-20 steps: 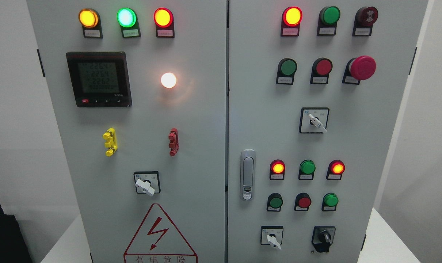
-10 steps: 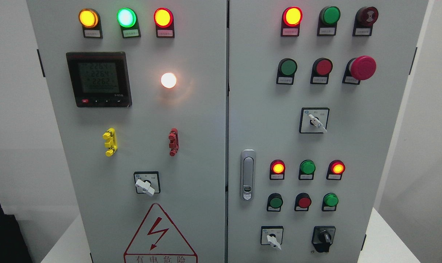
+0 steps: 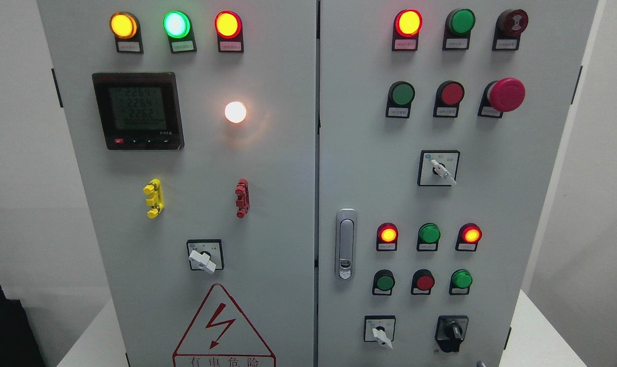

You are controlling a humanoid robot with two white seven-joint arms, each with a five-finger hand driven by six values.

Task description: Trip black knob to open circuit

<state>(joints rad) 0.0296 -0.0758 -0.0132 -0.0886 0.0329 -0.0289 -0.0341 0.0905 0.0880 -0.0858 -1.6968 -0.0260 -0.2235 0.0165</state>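
The black rotary knob (image 3: pixel 452 332) sits at the lower right of the right door of a grey electrical cabinet (image 3: pixel 308 153), with its handle pointing roughly upward. A small grey tip (image 3: pixel 480 364) pokes in at the bottom edge, just below and right of the knob; it looks like part of my right hand, and too little shows to tell its pose. It is not touching the knob. My left hand is out of view.
White selector switches (image 3: pixel 381 334) (image 3: pixel 442 171) (image 3: pixel 202 260), lit lamps (image 3: pixel 408 22), push buttons, a red emergency stop (image 3: pixel 505 94) and a door latch (image 3: pixel 345 243) cover the panel. A meter (image 3: pixel 137 109) is on the left door. A black box (image 3: pixel 5 331) stands at lower left.
A small grey tip has come into view at the bottom edge below and right of the black knob. The panel and its lights are unchanged.
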